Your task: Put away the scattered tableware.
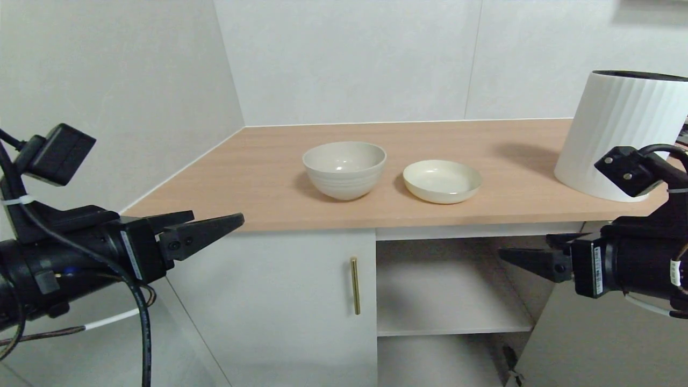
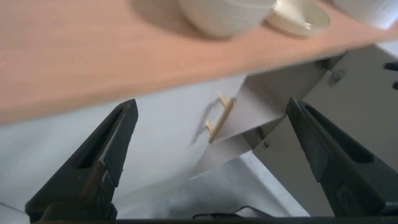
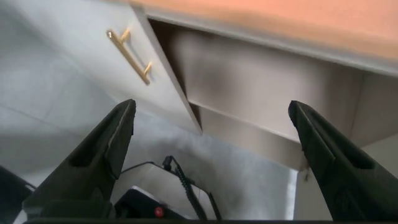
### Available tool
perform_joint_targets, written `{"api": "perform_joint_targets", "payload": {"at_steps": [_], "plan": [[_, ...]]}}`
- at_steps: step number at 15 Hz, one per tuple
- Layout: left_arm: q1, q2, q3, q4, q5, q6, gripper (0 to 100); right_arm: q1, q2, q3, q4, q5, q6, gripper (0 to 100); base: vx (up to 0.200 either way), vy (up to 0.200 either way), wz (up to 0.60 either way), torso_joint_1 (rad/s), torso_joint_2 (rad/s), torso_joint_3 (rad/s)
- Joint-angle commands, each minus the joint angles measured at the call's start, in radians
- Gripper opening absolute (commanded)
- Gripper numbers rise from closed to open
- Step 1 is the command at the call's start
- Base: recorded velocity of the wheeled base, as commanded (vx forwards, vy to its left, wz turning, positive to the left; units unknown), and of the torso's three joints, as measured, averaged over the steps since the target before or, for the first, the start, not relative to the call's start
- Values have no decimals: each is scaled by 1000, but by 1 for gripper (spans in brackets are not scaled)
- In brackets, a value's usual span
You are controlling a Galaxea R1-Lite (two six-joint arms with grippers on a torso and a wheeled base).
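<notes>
Head view: bowl (image 1: 344, 169) and shallow dish (image 1: 442, 181) stand side by side, not touching, mid-counter (image 1: 258, 177), both upright. Below the dish a cupboard (image 1: 451, 322) stands open with a shelf inside; the door (image 1: 301, 301) beside it is shut. Left gripper (image 1: 217, 217) sits level with the counter's front edge and right gripper (image 1: 524, 247) below it, both spread wide, holding nothing.

Risks, as judged: the bowl's smooth curved wall may slip from a rim pinch. The dish's low rim gives little purchase and may skid. Either piece may strike the counter edge on the way down.
</notes>
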Motion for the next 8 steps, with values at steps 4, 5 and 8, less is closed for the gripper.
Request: {"api": "perform_joint_targets", "payload": {"at_steps": [4, 5, 8], "plan": [[0, 8, -1, 0, 2, 0, 100, 0, 1, 0, 0, 0, 0, 100, 0, 0, 0, 181, -467, -282], [0, 10, -1, 0, 2, 0, 100, 0, 3, 2, 0, 0, 0, 100, 0, 0, 0, 193, -481, -290], [0, 10, -1, 0, 2, 0, 100, 0, 9, 0, 0, 0, 0, 100, 0, 0, 0, 206, -484, -277]]}}
